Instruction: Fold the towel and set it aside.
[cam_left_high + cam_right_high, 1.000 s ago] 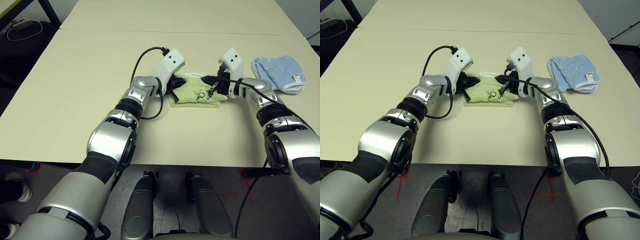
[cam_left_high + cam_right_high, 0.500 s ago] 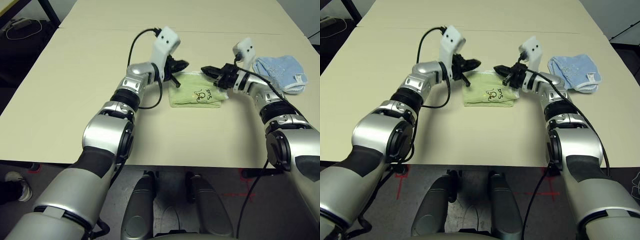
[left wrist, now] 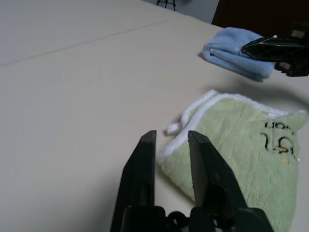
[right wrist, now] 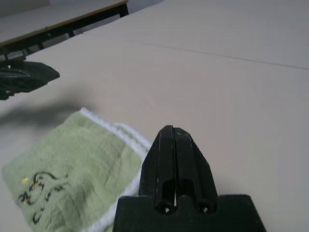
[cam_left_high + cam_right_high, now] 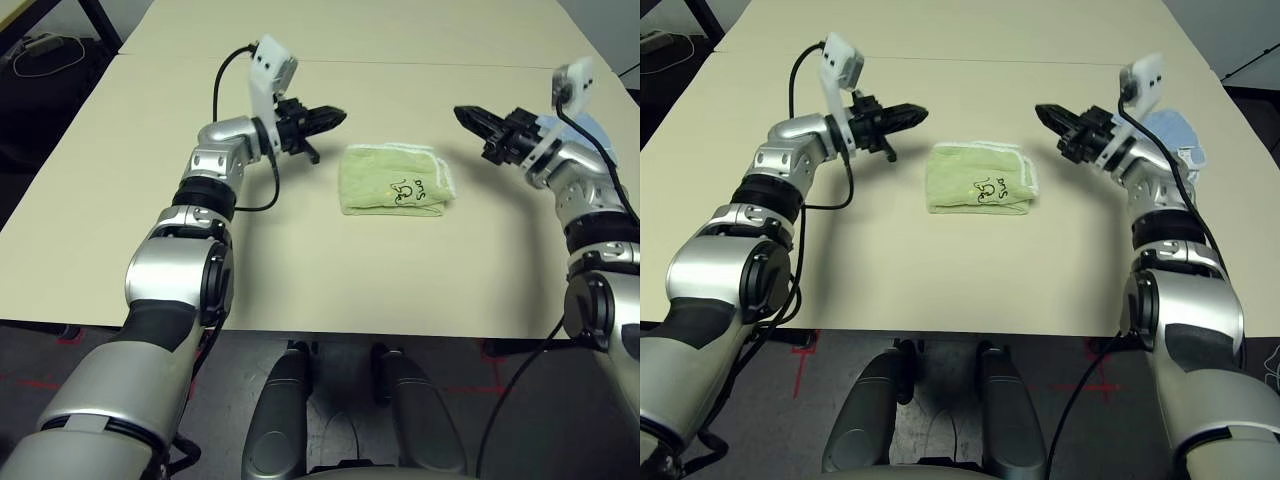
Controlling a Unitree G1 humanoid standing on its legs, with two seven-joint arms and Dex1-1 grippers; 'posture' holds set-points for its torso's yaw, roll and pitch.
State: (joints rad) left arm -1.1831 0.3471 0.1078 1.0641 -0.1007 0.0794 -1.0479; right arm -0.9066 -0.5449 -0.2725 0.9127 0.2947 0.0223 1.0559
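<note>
Folded light green terry towel (image 5: 393,181) on counter (image 5: 150,180), soft and light
Left pincer (image 3: 172,141) slightly parted, right pincer (image 4: 174,133) closed, both empty; pinch the thick white-edged side, since layers may slip

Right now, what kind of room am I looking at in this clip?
Probably an office or lab room, not a home. Wide beige tables are pushed together, a cable lies on the dark floor beside them, and red tape marks sit on the floor. A folded green towel lies between the raised arms.

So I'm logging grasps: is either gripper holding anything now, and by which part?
Nothing is held. The left gripper and right gripper hang either side of the folded towel, clear of it.
</note>
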